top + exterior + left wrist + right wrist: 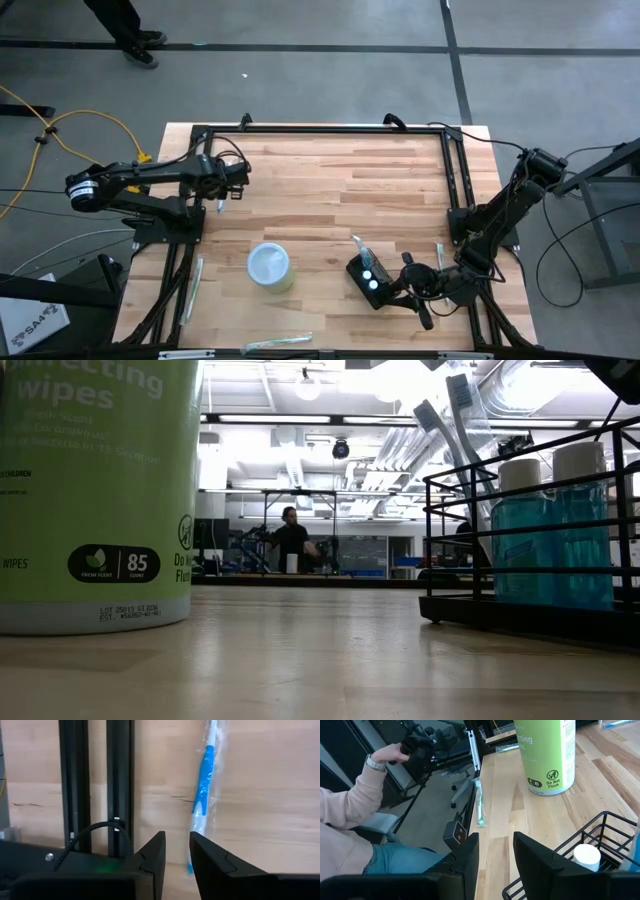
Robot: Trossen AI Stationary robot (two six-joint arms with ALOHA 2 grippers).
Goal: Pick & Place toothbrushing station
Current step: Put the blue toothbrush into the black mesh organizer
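Right gripper (495, 851), fingers slightly apart and empty, sits beside the black holder (366, 280); only its wrist view shows a seated person (350, 830). Left gripper (176, 857) likewise.

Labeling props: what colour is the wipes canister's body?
Light green, with a white lid; the wipes canister shows best in the right wrist view.

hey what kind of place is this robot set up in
Probably a robotics lab or workshop, not a home. The wooden table stands on a marked concrete floor, the low view shows open ceiling ducts and strip lights, and a seated person handles equipment beside the table.
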